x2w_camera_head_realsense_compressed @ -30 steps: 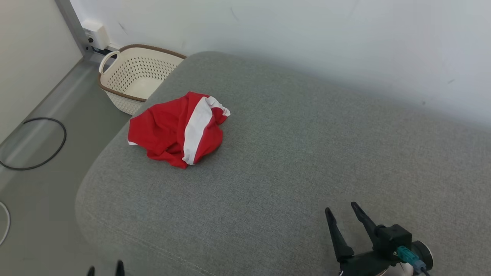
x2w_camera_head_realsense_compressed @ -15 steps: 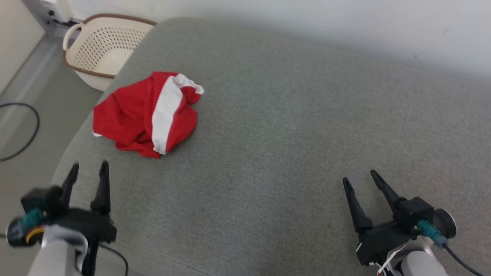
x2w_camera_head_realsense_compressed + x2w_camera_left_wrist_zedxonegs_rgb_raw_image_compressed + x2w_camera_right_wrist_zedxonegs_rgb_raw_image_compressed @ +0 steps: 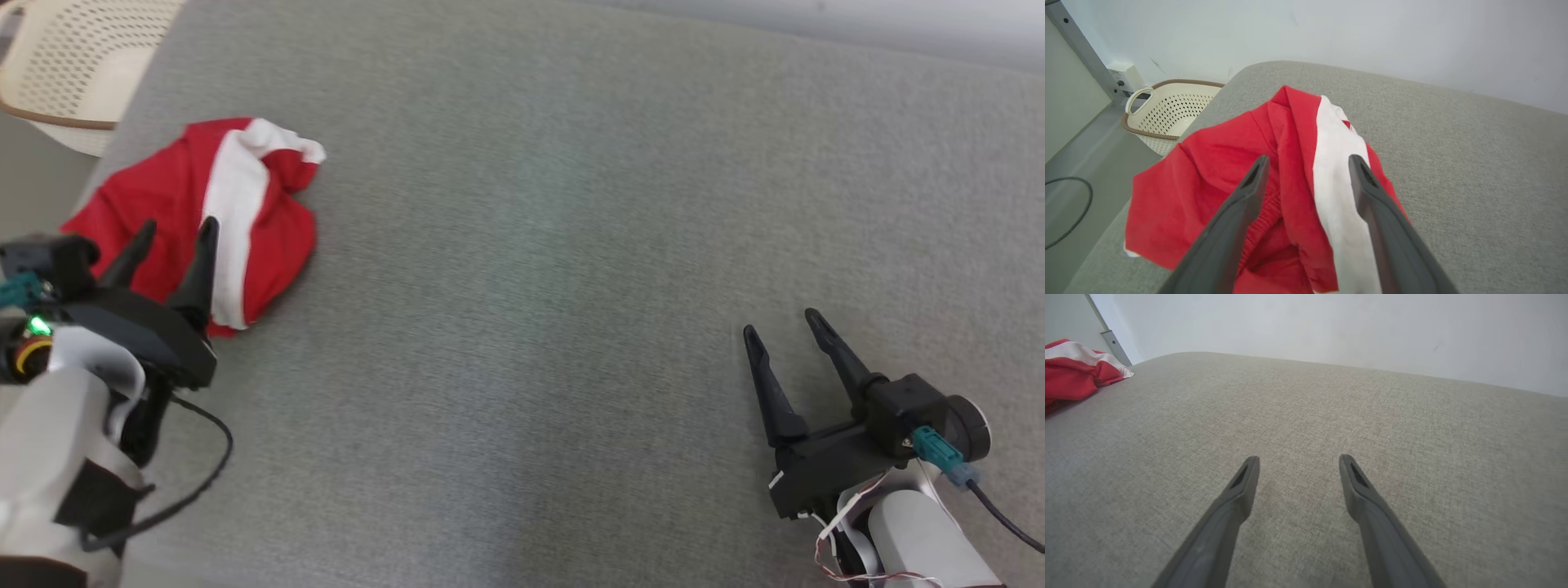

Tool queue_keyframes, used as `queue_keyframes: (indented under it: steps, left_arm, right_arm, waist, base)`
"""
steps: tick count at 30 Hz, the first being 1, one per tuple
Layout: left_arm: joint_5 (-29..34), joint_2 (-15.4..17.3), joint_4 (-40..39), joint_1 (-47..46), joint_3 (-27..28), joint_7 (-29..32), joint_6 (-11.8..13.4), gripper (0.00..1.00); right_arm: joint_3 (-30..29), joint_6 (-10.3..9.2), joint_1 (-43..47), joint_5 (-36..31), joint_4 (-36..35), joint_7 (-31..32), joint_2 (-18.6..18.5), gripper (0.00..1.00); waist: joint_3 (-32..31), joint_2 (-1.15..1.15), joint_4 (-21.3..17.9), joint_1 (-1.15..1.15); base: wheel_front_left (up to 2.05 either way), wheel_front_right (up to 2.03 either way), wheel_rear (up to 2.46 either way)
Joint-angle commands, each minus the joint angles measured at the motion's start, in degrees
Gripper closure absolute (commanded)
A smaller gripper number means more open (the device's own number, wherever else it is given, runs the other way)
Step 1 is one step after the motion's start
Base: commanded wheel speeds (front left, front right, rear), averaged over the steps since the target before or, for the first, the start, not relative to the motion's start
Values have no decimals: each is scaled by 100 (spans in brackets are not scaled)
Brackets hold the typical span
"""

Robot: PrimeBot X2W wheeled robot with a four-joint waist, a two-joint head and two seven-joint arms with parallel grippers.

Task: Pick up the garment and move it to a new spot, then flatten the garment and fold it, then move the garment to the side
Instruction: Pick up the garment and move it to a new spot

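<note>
Head view: the garment (image 3: 269, 229), red with a white band, lies in a crumpled heap on the grey cushion (image 3: 531, 245), at about 10 o'clock in the picture and close to the cushion's edge. Its white band is the long line of it and runs from 1 o'clock down to 6 o'clock. The left gripper (image 3: 178, 237) is at 9 o'clock with its fingers spread apart, right in front of the heap. The right gripper (image 3: 780, 322) is at 4 o'clock, well apart from the garment, fingers spread and holding nothing. A cream basket (image 3: 57, 73) peeks in at 11 o'clock.

Left wrist view: the garment (image 3: 1208, 183) is seen from close up. The left gripper (image 3: 1309, 159) is wide open over it, and the band runs between the tips from 12 to 6 o'clock. I cannot tell if the fingers touch the cloth. Here more of the basket (image 3: 1167, 106) shows, and a dark cable (image 3: 1084, 204) on the floor.

Right wrist view: the right gripper (image 3: 1296, 457) is open over bare cushion (image 3: 1412, 437). An end of the garment (image 3: 1073, 371) shows at 10 o'clock.
</note>
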Motion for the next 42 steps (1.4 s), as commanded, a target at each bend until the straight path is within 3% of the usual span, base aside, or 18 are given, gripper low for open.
queue_keyframes:
  steps: [1, 11, 12, 13, 14, 24, 38, 42]
  left_arm:
    - [-112, 96, 27, -60, -62, 35, 4, 0]
    - [-994, 606, 529, -398, -769, 474, 4, 0]
    - [-1009, 624, 579, -415, -822, 480, 3, 7]
    - [-1062, 617, 612, -412, -856, 464, 3, 72]
    - [-1100, 616, 660, -421, -893, 443, 3, 100]
    - [-1083, 688, 834, -595, -1381, -167, 3, 100]
    - [-1303, 281, 145, -402, -2001, -797, 3, 100]
    - [-1228, 22, -156, -204, -2109, -858, 3, 100]
  right_arm:
    - [10, -5, -32, 42, -24, -2, -19, 0]
    - [-28, -5, -276, 62, -126, 0, 17, 0]
    - [-57, -5, -290, 68, -135, 0, 17, 0]
    - [-75, -5, -294, 67, -144, 0, 29, 0]
    - [-103, -5, -272, 64, -150, 0, 41, 0]
    - [-206, -5, -80, 83, -58, -1, 225, 0]
    - [-208, -5, 70, 114, 45, -2, 511, 0]
    - [-232, -5, 157, 121, 92, -2, 595, 0]
  waist:
    - [236, -1, -237, -2]
    - [538, -1, -740, -2]
    - [554, -1, -779, -2]
    - [558, -1, -818, -2]
    - [553, -1, -844, -2]
    - [204, -1, -956, -2]
    - [-421, -1, -1081, -2]
    - [-603, -1, -1196, -2]
  base:
    - [0, 0, 0]
    - [0, 0, 0]
    - [0, 0, 0]
    - [0, 0, 0]
    - [0, 0, 0]
    - [0, 0, 0]
    - [0, 0, 0]
    - [0, 0, 0]
